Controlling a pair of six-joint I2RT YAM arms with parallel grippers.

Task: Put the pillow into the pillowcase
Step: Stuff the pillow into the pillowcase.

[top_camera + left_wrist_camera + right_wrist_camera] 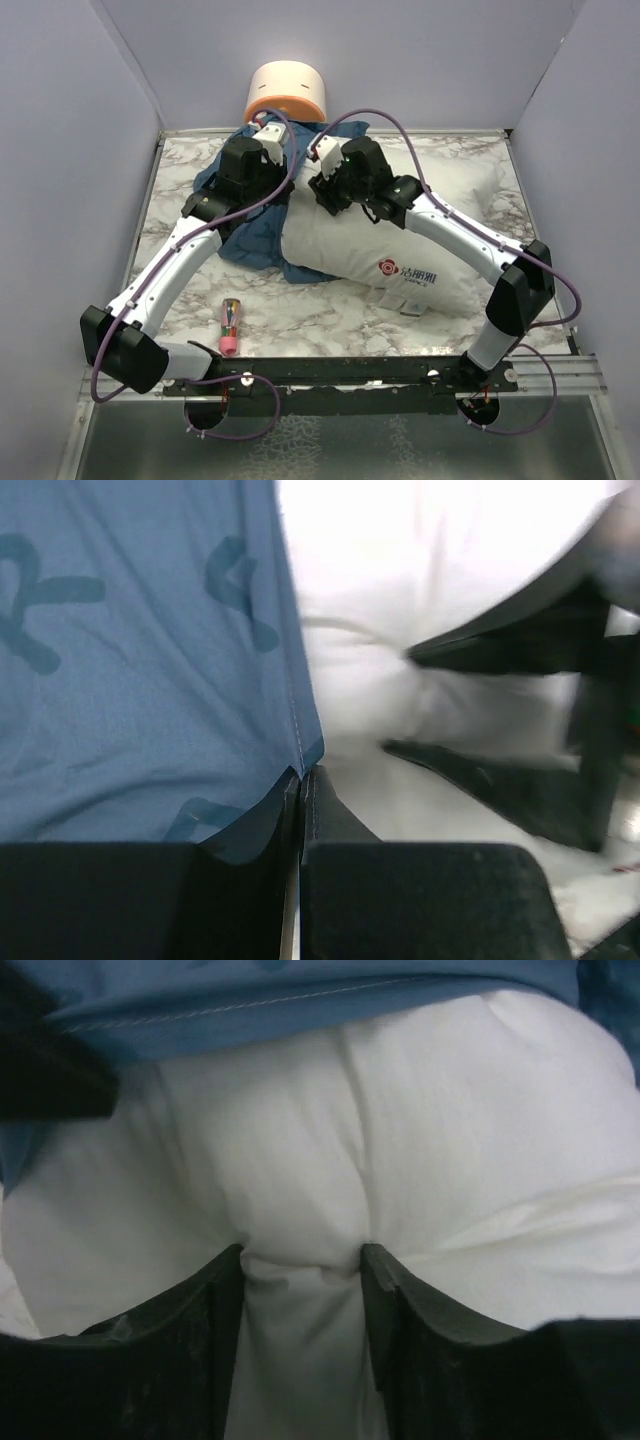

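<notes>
**Task items.** The pillow is plump, white and rectangular. It lies across the middle and right of the marble table, with a red printed label and small tags at its near right end. The pillowcase is blue cloth with darker blue letters, bunched at the pillow's far left end. In the right wrist view its stitched hem lies across the top of the pillow, and white fabric shows below it. Most of the pillow is outside the case.

**My tools.** My left gripper has its jaws fully together, with the corner of the pillowcase's hem pinched between them. The blue cloth fans upward from that pinch. My right gripper stands part-way apart. A thick fold of the pillow fills the gap and presses against both fingers, with creases running into the pinch. From above, both grippers sit close together at the far end of the pillow.

**Surroundings.** A cream-and-orange cylinder stands at the back wall, just behind the grippers and touching the blue cloth. A small pink and red tube-like item lies on the table near my left arm, apart from the cloth. Purple cables loop over both wrists. In the left wrist view, my right gripper's dark fingers cross in front of the pillow.
</notes>
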